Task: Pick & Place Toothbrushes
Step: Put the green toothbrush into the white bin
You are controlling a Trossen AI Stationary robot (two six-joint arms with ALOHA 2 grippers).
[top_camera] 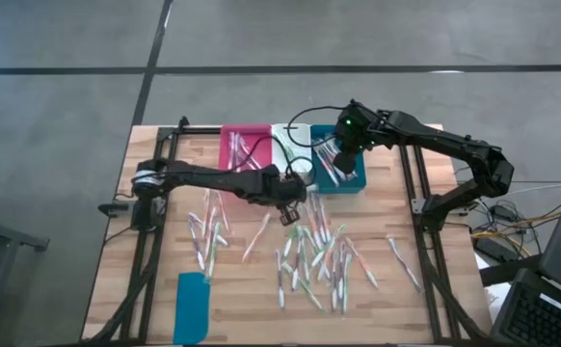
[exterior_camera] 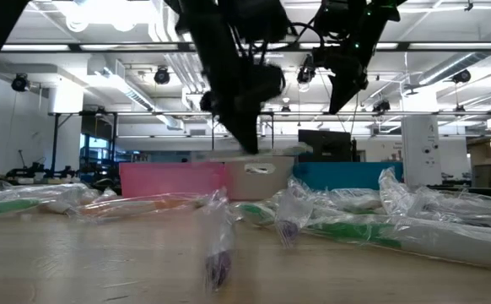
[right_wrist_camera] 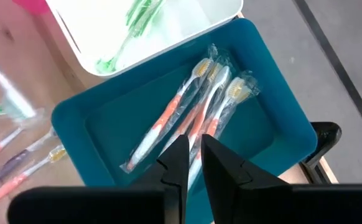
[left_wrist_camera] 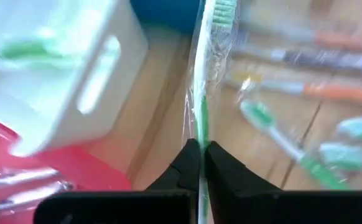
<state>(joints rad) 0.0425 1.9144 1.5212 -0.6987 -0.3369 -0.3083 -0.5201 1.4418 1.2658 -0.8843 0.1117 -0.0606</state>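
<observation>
Carrying the green toothbrush over the white bin needs a steady, level travel, since the left tool pinches only its thin wrapped handle, jaws clamped tight. That arm reaches across the worktop beside the bins. The right tool hovers over the teal bin, jaws narrow, apparently empty, above three orange toothbrushes. Loose toothbrushes litter the worktop.

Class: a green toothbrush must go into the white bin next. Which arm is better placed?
Left: its pincer is shut on a green toothbrush beside the white bin. The right pincer hangs over the teal bin.
</observation>
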